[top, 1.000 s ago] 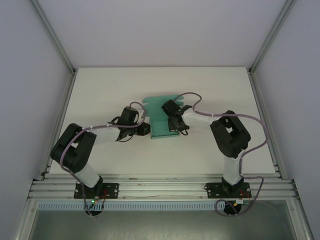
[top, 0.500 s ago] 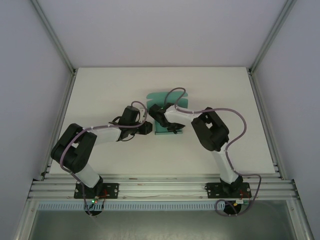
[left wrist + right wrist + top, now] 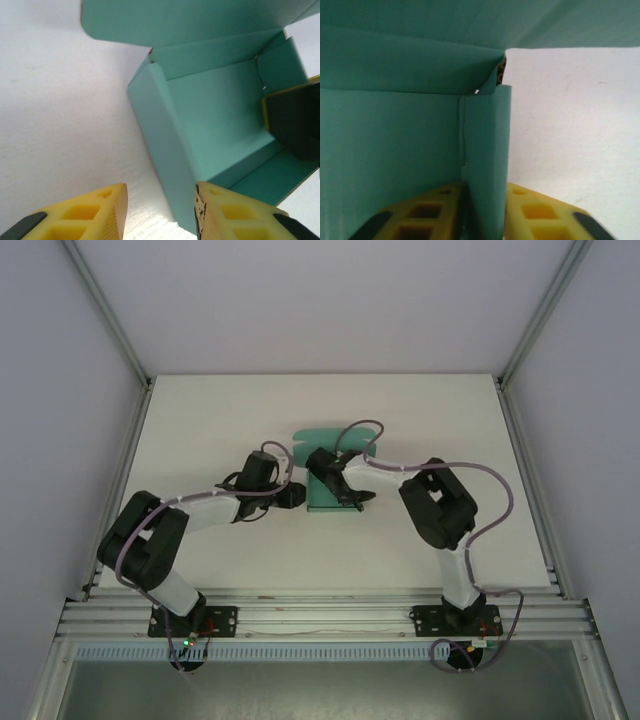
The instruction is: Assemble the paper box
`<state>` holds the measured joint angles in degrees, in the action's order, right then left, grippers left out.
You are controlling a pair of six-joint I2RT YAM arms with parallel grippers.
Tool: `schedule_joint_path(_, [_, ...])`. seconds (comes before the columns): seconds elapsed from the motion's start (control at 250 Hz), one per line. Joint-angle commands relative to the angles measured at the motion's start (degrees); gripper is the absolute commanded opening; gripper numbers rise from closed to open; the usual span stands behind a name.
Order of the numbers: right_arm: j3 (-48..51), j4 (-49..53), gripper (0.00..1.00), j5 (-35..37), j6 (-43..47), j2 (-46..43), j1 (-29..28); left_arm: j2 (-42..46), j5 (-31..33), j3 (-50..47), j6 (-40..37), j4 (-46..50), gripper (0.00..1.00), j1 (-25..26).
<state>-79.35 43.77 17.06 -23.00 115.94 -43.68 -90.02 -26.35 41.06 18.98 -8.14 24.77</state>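
The paper box (image 3: 322, 437) (image 3: 215, 115) (image 3: 395, 125) sits in the middle of the table (image 3: 200, 420), its top not closed. My right gripper (image 3: 345, 495) (image 3: 485, 210) stands open around one side wall. My left gripper (image 3: 293, 496) (image 3: 160, 210) is spread wide, holding nothing, just beside the box.

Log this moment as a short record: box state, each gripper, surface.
item: teal paper box, partly folded, walls raised
lid flap: open, not folded over
surface: white table
left gripper: open, beside the box's outer wall, gripping nothing
right gripper: open around a box side wall, one finger inside, one outside
task state: assembly unfinished
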Motion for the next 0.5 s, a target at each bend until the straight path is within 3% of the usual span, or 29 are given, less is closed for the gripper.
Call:
schedule_joint_path(0.0, [1.58,-4.65,0.43,-4.41,1.48,-5.13,0.44,4.08,3.02,0.33,-1.38,2.71,0.45,0.19])
schedule_joint_path(0.068, [2.67,-5.73,0.63,-5.02,1.46,-7.44,0.77,5.66,3.77,0.39,-1.91,3.95,0.57,0.19])
schedule_joint_path(0.156, [4.6,-7.49,0.65,-5.43,1.62,-9.93,1.04,7.44,5.26,1.05,-2.69,6.08,0.65,0.19])
schedule_joint_path(0.2, [5.9,-8.89,0.68,-6.7,1.93,-11.4,1.29,8.4,6.29,1.52,-2.98,7.64,0.77,0.19])
schedule_joint_path(0.252, [7.45,-11.0,0.72,-8.27,2.36,-13.62,1.59,9.68,7.98,2.28,-3.3,9.32,0.99,0.12])
schedule_joint_path(0.336, [10.03,-14.61,0.82,-9.86,4.8,-18.09,2.25,11.79,11.76,4.09,-4.29,11.98,1.0,0.06])
schedule_joint_path(0.416, [12.81,-18.85,1.0,-11.87,10.0,-23.57,3.73,13.29,15.12,6.81,-6.79,14.55,1.0,-0.67])
schedule_joint_path(0.496, [13.8,-20.66,1.0,-14.24,14.53,-28.22,6.34,13.53,12.95,10.06,-10.84,16.21,1.0,-3.13])
